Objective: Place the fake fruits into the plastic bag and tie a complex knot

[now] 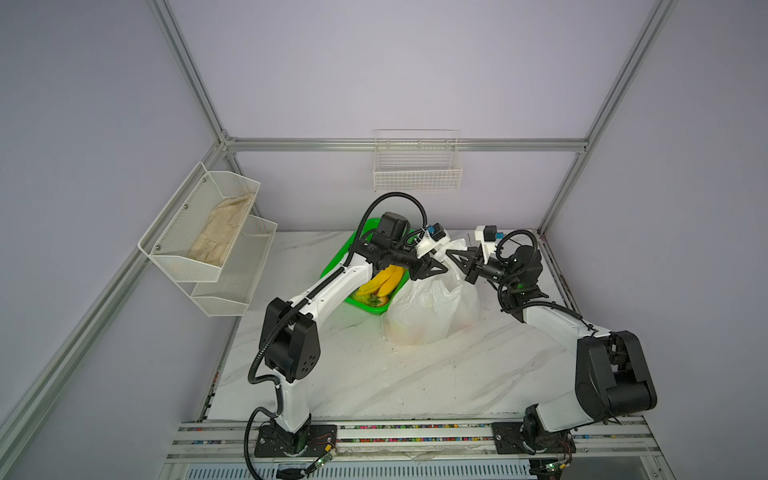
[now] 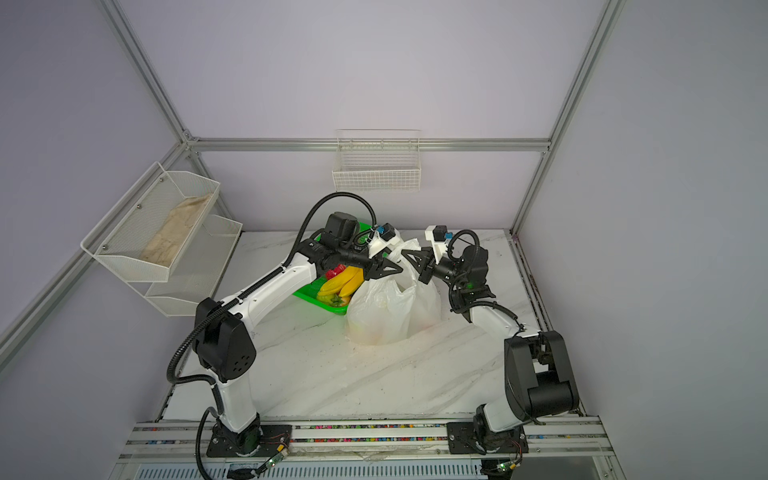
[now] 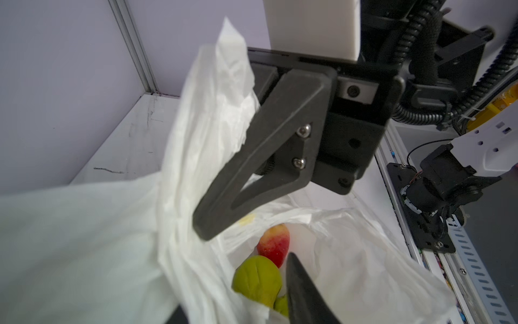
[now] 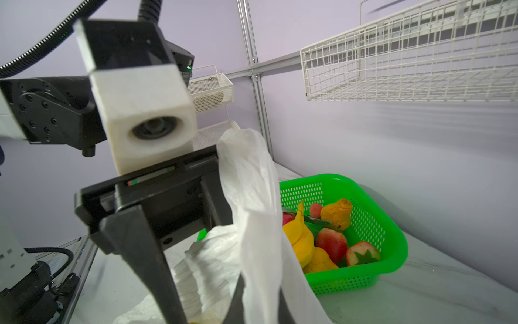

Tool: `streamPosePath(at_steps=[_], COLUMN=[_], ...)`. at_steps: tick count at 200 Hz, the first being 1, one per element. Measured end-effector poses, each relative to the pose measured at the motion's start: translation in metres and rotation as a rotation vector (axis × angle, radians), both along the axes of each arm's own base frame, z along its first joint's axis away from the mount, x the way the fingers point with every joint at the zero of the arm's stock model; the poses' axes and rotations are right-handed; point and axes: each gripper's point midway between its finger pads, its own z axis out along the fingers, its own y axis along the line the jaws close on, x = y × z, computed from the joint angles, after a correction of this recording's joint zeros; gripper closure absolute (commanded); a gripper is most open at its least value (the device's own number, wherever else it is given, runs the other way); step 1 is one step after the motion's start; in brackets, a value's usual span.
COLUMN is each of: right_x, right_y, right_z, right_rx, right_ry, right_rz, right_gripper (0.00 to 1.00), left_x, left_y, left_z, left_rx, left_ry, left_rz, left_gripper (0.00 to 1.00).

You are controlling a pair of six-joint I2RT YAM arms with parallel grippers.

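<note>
Marble tabletop (image 1: 374, 374) bears the plastic bag (image 1: 432, 307), centre frame. Knot-tying looks underway: right gripper (image 1: 449, 254) pinches a handle (image 4: 244, 168); left gripper (image 1: 444, 268), spread, should next catch the other handle.

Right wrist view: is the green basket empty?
No, the green basket holds several fake fruits, among them a strawberry and a red apple.

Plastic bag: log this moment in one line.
left gripper: open | right gripper: shut on plastic bag handle | in bag: apple, pear | green basket: holds fruit | bag untied
</note>
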Motion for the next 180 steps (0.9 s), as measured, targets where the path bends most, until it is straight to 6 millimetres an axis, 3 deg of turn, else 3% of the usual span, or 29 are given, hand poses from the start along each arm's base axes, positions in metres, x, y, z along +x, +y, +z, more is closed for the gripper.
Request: streamPosePath(at_steps=[42,71,88,107,142,157,180], right_x=[-0.009,-0.014,-0.016,-0.018,-0.016,-0.014,-0.010], right_y=[-0.005,-0.006,-0.006,-0.007,-0.008,-0.009,-0.011], right_z=[0.007,0.007,0.006,0.006,0.006,0.003,-0.002], right_rx=[-0.009,-0.013,-0.015,-0.017,-0.020,-0.023,-0.027], right_ry=[-0.047,-0.060,-0.061,-0.063,-0.063,-0.048,-0.022], right_rz=[-0.022,-0.021,-0.020,-0.021,-0.032,-0.046,-0.072], right_gripper=[1.00,1.00,1.00,1.00,1.00,0.99,0.94], left_x=[0.008,0.014,0.015,0.022,0.031,0.031,0.028], left_y=[0.026,0.030,0.025,0.016,0.004,0.001,-0.002], left_z=[0.022,0.034,0.042,0.050,0.053,0.051,0.050], left_rx=[-0.078,-0.136,-0.168,-0.200,-0.227,-0.228,-0.227], left_ry=[0.052,0.110,0.146,0.163,0.201,0.214,0.216], left_rz=[0.053,0.075,0.062,0.049,0.040,0.037,0.025], left_gripper=[0.29,0.27,0.31,0.44,0.86,0.94,0.98])
